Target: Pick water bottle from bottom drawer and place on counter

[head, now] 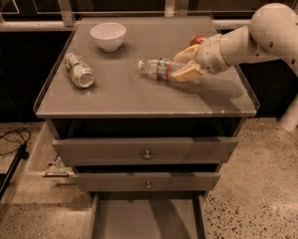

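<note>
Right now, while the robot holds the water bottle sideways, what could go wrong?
1. The gripper grips the water bottle sideways over the counter. Once released, the round bottle might roll toward the tipped can or the edge.
2. An orange-red can sits just behind the gripper, so pulling back could knock it.
3. The bottom drawer is open below, so a runaway bottle might drop in.

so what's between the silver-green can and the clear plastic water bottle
Only bare grey counter, in the camera view; the gripper holds the clear bottle by its base.
</note>
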